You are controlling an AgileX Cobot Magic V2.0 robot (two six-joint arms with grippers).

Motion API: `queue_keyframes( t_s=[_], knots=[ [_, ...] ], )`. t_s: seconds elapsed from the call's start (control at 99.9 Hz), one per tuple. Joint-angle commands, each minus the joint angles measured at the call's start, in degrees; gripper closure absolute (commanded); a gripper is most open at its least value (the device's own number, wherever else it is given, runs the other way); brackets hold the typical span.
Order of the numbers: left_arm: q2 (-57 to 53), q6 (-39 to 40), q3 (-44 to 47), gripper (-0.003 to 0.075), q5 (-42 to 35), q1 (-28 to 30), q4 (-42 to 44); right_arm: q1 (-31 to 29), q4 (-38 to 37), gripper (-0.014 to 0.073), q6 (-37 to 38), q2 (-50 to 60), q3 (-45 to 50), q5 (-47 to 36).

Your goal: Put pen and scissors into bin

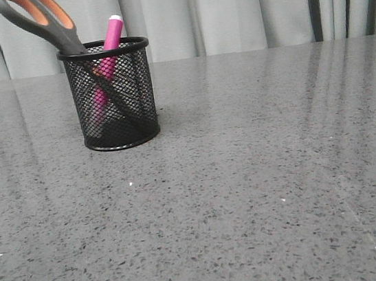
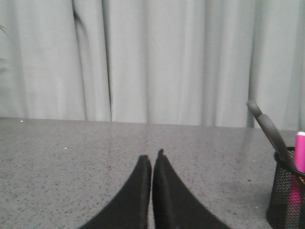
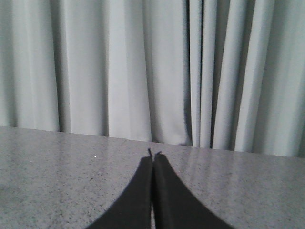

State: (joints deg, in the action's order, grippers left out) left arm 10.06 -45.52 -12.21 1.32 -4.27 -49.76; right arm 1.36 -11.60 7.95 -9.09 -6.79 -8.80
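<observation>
The black mesh bin (image 1: 116, 101) stands upright on the grey table, left of centre in the front view. The magenta pen (image 1: 111, 38) leans inside it, its white end poking above the rim. The scissors (image 1: 40, 21) stand in the bin too, blades down, with the grey and orange handles sticking out to the upper left. In the left wrist view the bin (image 2: 287, 195), the pen (image 2: 300, 152) and a scissors handle (image 2: 269, 131) show at the edge. My left gripper (image 2: 152, 158) is shut and holds nothing. My right gripper (image 3: 153, 157) is shut and empty, away from the bin.
A pale grey pleated curtain (image 1: 226, 7) hangs behind the table's far edge. The speckled grey tabletop (image 1: 264, 193) stretches out around the bin.
</observation>
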Motion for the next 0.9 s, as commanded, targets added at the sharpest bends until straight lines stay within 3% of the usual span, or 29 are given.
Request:
queue_keyframes(
  t_s=[0.0,0.09,0.41,0.891],
  knots=[
    [-1.0,0.6,-0.4,0.0742,-7.1,0.1,-1.2,-0.5,0.2,0.0667,-0.6,3.9,-0.9,1.5],
    [-1.1,0.6,-0.2,0.0742,-7.6,0.1,-1.2,-0.5,0.2,0.0667,-0.6,6.0,-0.9,5.9],
    [-1.0,0.6,-0.2,0.0741,-3.3,0.1,-3.1,-0.5,0.2,0.0667,-0.6,6.3,-0.9,6.6],
    [-1.0,0.6,-0.2,0.0741,-3.0,0.1,-3.1,-0.5,0.2,0.0668,-0.6,6.3,-0.9,6.9]
  ],
)
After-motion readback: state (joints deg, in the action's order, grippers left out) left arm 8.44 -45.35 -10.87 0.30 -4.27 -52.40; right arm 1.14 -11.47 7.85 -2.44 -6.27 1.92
